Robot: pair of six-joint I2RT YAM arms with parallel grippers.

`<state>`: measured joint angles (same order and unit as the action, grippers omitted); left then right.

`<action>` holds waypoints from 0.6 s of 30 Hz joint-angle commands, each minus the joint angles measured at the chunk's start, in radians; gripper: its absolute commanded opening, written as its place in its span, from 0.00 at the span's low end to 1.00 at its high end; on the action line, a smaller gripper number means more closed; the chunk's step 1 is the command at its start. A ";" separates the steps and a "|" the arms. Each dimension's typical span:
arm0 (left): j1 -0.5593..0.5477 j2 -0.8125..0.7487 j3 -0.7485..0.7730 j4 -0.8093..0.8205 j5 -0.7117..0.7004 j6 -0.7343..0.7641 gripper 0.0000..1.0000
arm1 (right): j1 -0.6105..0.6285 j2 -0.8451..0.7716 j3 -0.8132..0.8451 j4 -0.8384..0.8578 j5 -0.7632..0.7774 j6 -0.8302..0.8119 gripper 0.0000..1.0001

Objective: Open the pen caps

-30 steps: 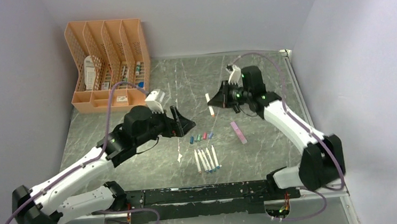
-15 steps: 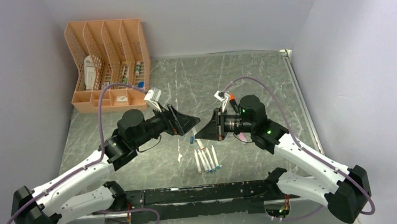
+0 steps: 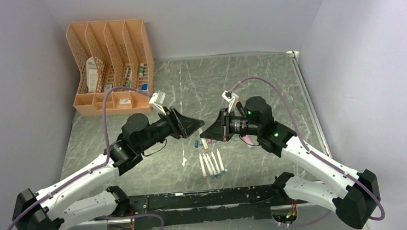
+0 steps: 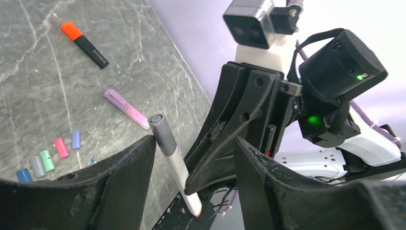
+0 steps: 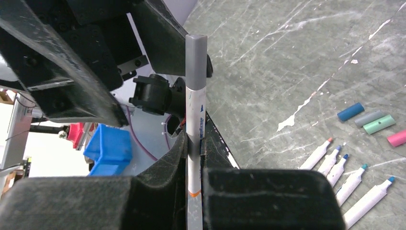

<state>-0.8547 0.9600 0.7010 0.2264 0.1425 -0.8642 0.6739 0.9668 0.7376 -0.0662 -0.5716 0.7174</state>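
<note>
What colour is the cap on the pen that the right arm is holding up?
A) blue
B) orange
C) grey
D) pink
C: the white pen clamped upright between the right arm's fingers has a grey cap on its top end.
</note>
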 commanded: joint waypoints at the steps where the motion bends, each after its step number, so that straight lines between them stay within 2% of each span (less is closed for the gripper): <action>1: -0.005 0.020 -0.026 0.093 0.043 -0.044 0.68 | 0.010 -0.005 0.032 0.002 0.020 -0.010 0.00; 6: -0.005 0.037 -0.029 0.110 0.041 -0.056 0.62 | 0.017 -0.013 0.035 -0.010 0.024 -0.013 0.00; 10: -0.005 0.043 -0.032 0.112 0.026 -0.062 0.63 | 0.028 -0.013 0.039 -0.025 0.029 -0.021 0.00; 15: -0.005 0.042 -0.037 0.120 0.007 -0.072 0.60 | 0.051 -0.014 0.038 -0.044 0.046 -0.028 0.00; 18: -0.005 0.055 -0.032 0.128 0.012 -0.072 0.49 | 0.060 -0.018 0.039 -0.056 0.062 -0.032 0.00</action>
<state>-0.8547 1.0058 0.6697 0.2882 0.1535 -0.9310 0.7177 0.9661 0.7498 -0.0940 -0.5327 0.7052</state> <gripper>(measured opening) 0.550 0.046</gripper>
